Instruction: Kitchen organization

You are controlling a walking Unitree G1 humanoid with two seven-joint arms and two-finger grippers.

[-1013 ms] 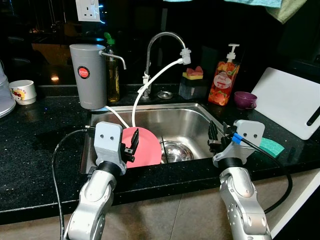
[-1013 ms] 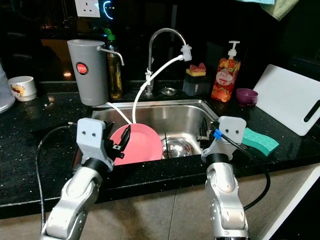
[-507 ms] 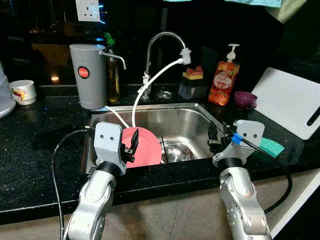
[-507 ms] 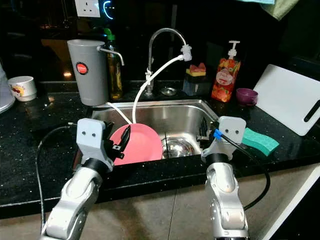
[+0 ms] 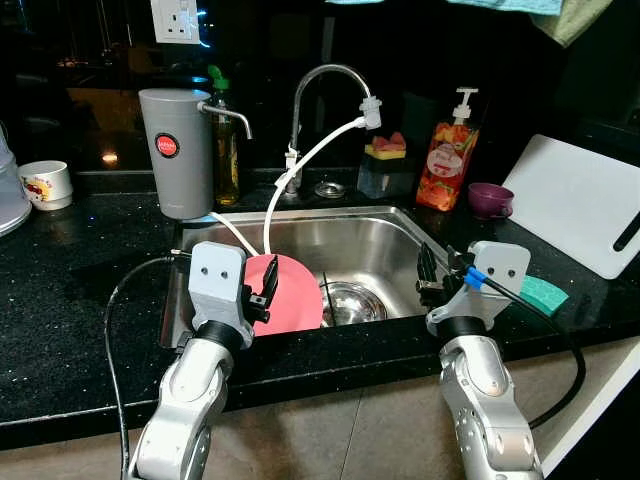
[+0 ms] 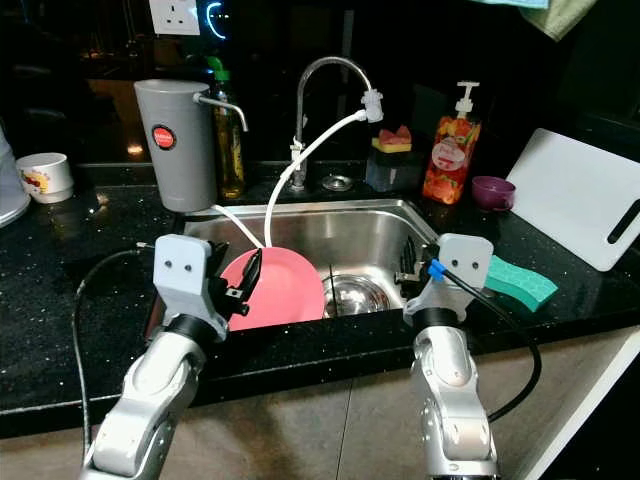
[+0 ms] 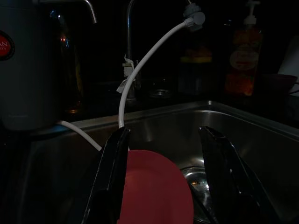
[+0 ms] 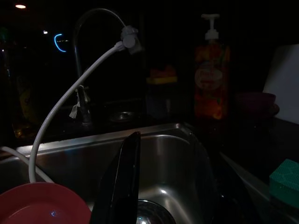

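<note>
Left gripper (image 7: 161, 154) spread wide, empty, poised at round pink plate (image 5: 290, 292) propped in steel sink (image 5: 375, 235), likely for lifting; right gripper (image 5: 428, 272) at 3 o'clock, finger spread not discernible

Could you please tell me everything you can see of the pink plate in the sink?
The round pink plate, smooth and plastic-looking, stands tilted on edge in the left part of the stainless steel sink, leaning toward the left wall. A white hose drops behind it. The left tool, open, hovers just before it, apparently without touching. Its lower edge is hidden by the black counter.
</note>
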